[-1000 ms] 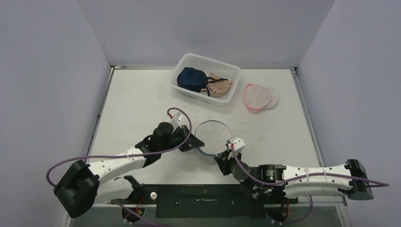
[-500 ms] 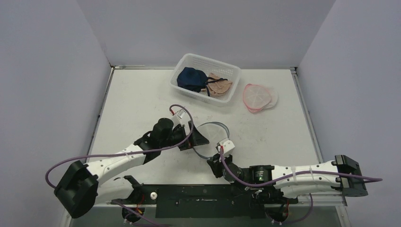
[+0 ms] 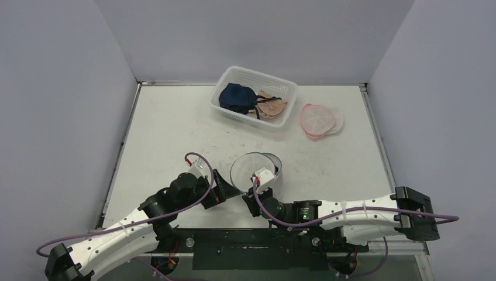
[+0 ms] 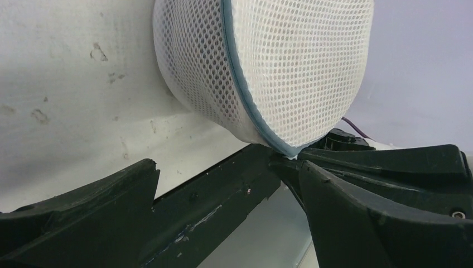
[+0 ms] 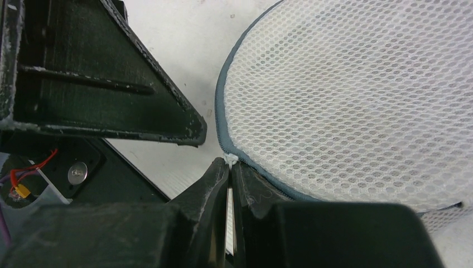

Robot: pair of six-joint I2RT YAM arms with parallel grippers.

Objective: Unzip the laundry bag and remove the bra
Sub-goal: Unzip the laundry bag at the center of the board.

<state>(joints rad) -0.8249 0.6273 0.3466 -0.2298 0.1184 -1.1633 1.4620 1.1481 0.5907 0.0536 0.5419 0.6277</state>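
The left jaws are spread wide, two flat black wedges with scuffed edges, holding nothing. Straight ahead of them, just past their tips, the laundry bag (image 3: 252, 168) sits on the scratched white counter (image 3: 169, 129). It is a round, dome-shaped pouch of white honeycomb mesh, tipped up on its near edge. A grey-blue zip band (image 4: 237, 72) runs around its rim. Whether the bag's edge touches the left jaws cannot be told. What lies inside does not show through the mesh.

At the bag's lowest near point, the right jaws are pressed almost together, pinching the small white zipper pull (image 5: 230, 161) where the zip band curves. The mesh dome fills the space just beyond and to the right of their tips, and the open left jaws stand just to their left.

Well beyond both pairs of jaws, toward the back wall, a white perforated plastic basket (image 3: 261, 72) holds a navy bra (image 3: 235, 95) and a beige bra (image 3: 272, 107), their straps tangled. To the right of the basket, well apart from the right jaws, a flat pink-rimmed mesh disc (image 3: 316, 119) overlaps a paler disc (image 3: 337, 122).
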